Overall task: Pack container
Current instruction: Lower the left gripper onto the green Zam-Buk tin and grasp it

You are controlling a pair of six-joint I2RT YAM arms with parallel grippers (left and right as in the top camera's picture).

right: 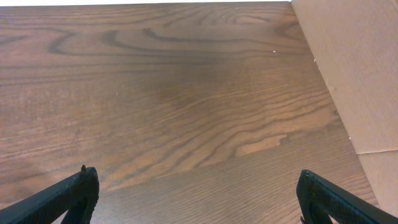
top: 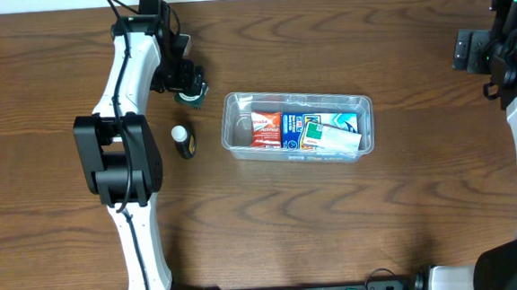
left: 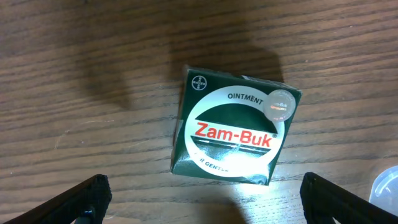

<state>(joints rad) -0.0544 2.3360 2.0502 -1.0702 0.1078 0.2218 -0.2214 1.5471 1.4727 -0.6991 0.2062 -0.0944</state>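
The wooden counter (top: 336,230) is carrying everything. The container (top: 231,133) is sitting about mid-counter, lengthwise across it. The left tool (left: 205,186) is hanging just off the container's far-left corner with its jaws spread wide and holding nothing. The right tool (right: 196,183) is hovering well off the container's right end over bare wood, also gaping wide and empty. Inside the container a red-and-white box (top: 266,129), a blue box (top: 293,129) and a white-and-green box (top: 334,133) are lying side by side. A green Zam-Buk box (left: 235,127) is lying flat under the left tool. A small white-capped bottle (top: 183,141) is standing near the container's left end.
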